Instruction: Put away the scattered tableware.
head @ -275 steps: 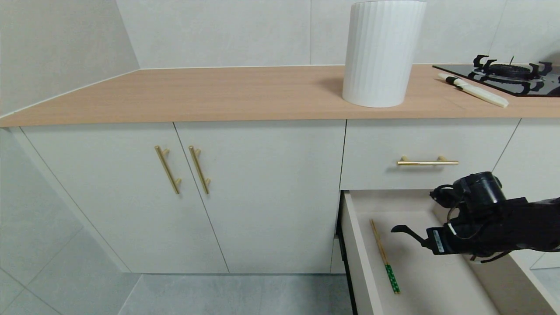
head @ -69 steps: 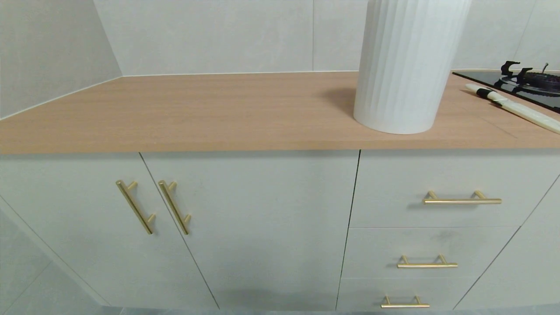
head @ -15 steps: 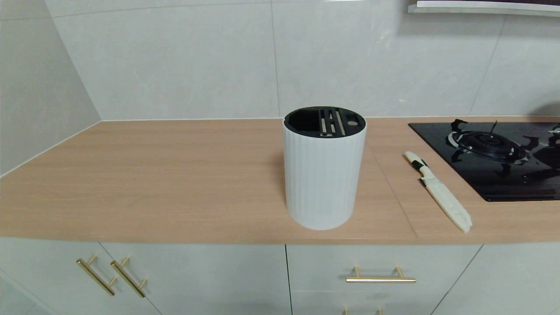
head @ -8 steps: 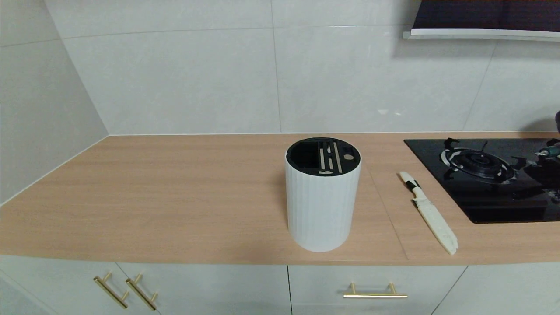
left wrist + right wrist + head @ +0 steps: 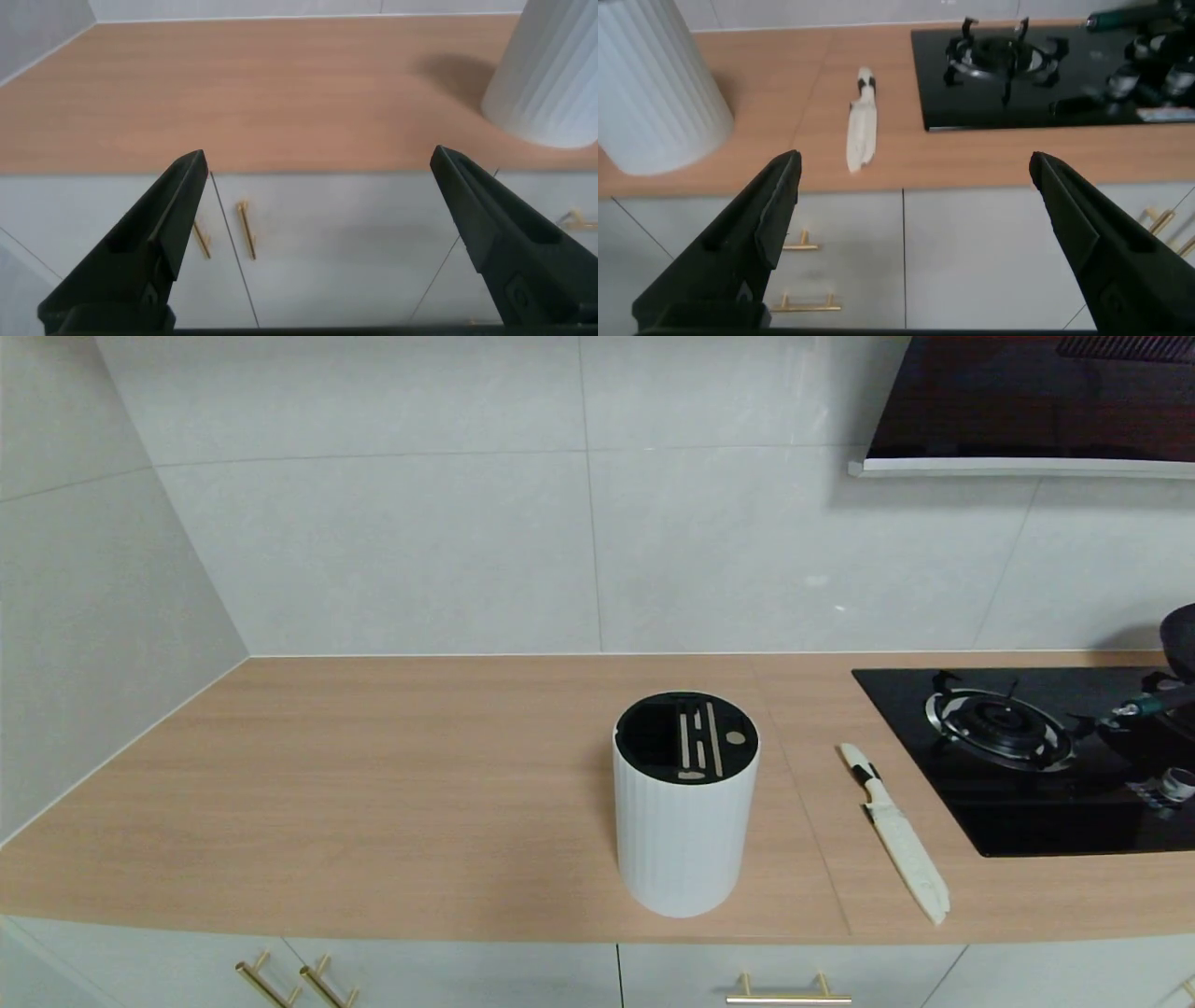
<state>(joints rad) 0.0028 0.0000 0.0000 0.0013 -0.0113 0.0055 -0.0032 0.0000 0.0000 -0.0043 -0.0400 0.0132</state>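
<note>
Kitchen, as I face it: a wooden counter (image 5: 420, 784) runs along a wall (image 5: 420, 541) of large pale tiles, with a black glass gas hob (image 5: 1055, 817) set into it on my right and a hood (image 5: 1027, 420) mounted above. Pale cabinets (image 5: 467, 980) with brass handles (image 5: 257, 982) sit below the counter. On top stands a white slotted block (image 5: 686, 831) — a knife (image 5: 896, 835) lies beside it.

The hob (image 5: 1027, 803) runs off the right edge of the head view, and a dark rounded thing (image 5: 1180, 639) there is cut to a sliver, too little to name. The range hood (image 5: 1018, 411) is clipped at the top corner. The slots of the white holder (image 5: 686, 840) are too dark to see into.
</note>
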